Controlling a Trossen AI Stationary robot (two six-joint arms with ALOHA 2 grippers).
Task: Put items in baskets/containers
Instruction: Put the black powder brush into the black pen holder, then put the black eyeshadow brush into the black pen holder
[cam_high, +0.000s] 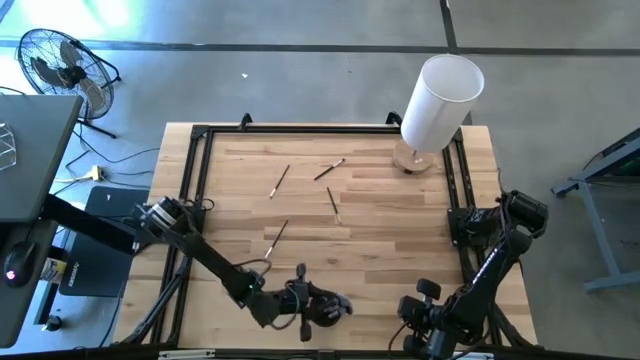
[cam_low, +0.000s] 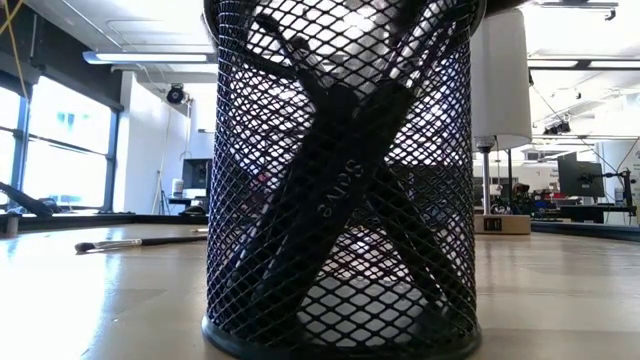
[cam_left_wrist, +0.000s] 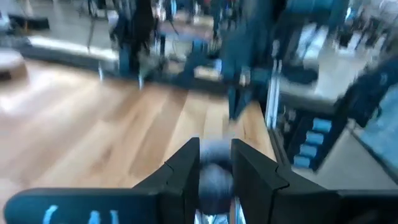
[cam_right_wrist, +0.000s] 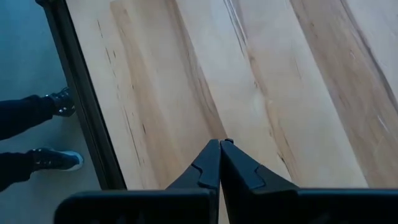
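Observation:
The black mesh cup (cam_low: 340, 200) fills the low view, with several dark brushes (cam_low: 345, 190) standing crossed inside it. It stands near the table's front edge (cam_high: 322, 312). My left gripper (cam_high: 330, 303) reaches level over the cup; its fingers (cam_left_wrist: 180, 174) stand apart around a dark blurred thing (cam_left_wrist: 215, 177). Several thin brushes lie flat on the wood farther back (cam_high: 280, 180) (cam_high: 330, 169) (cam_high: 333, 205) (cam_high: 276, 237); the low view shows one (cam_low: 130, 243). My right gripper (cam_right_wrist: 219, 144) is shut with nothing in it, slanting down over bare wood at the front right (cam_high: 418, 308). My left gripper has a dark blurred thing (cam_left_wrist: 215, 177) between its two fingers, which point level. Blur hides what the thing is and whether the fingers touch it.
A tall white cylinder (cam_high: 440, 100) stands on a round wooden base at the table's far right corner. A black frame rail (cam_right_wrist: 81, 93) runs along the table's edge beside my right gripper. A person's shoes (cam_right_wrist: 56, 160) show on the floor beyond it.

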